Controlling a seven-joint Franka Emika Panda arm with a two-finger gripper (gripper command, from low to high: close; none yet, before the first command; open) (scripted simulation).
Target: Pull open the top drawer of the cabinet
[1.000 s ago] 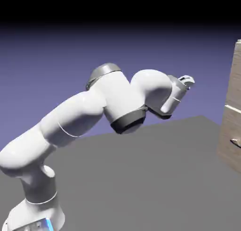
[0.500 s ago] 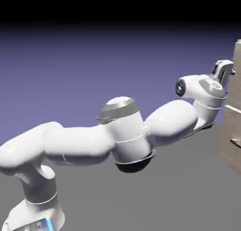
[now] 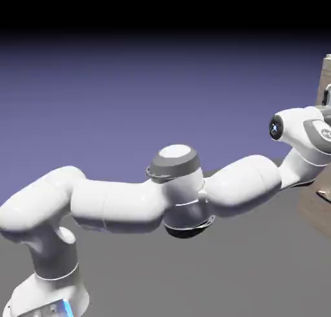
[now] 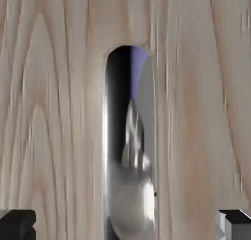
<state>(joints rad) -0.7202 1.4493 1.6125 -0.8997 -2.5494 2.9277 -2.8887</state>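
In the hand view, claw [image 4: 126, 225] released, with black tips well apart, one to each side of the handle [image 4: 130, 200]. Top drawer [image 4: 196, 111] straight ahead, spreading as pale wood all around the handle, apparently as yet unpulled.

Probably now at the grasping step. Starting left of the handle, bring the left tip [image 4: 17, 227] inward, matched by the right tip [image 4: 240, 229], so as to meet the metal on both sides together. Keep the handle midway, to avoid shoving sideways or twisting the wrist. Check the reach first: too shallow, and likely to slip off the smooth, curved metal; too deep, and likely to scrape the wood. Once firmly clamped, draw straight back, slowly, without lifting or turning.

In the exterior view, base [image 3: 48, 290] and arm [image 3: 116, 206] visible, stretching from far left of the handle toward the cabinet [image 3: 311, 209]; no sight there of the tips meeting or missing metal. In the hand view, by contrast, clear sight of the gaps beside the handle, plus a blurred reflection in the shine, but nothing of the arm's bend. Depth of the tips against the handle: impossible to tell from either.
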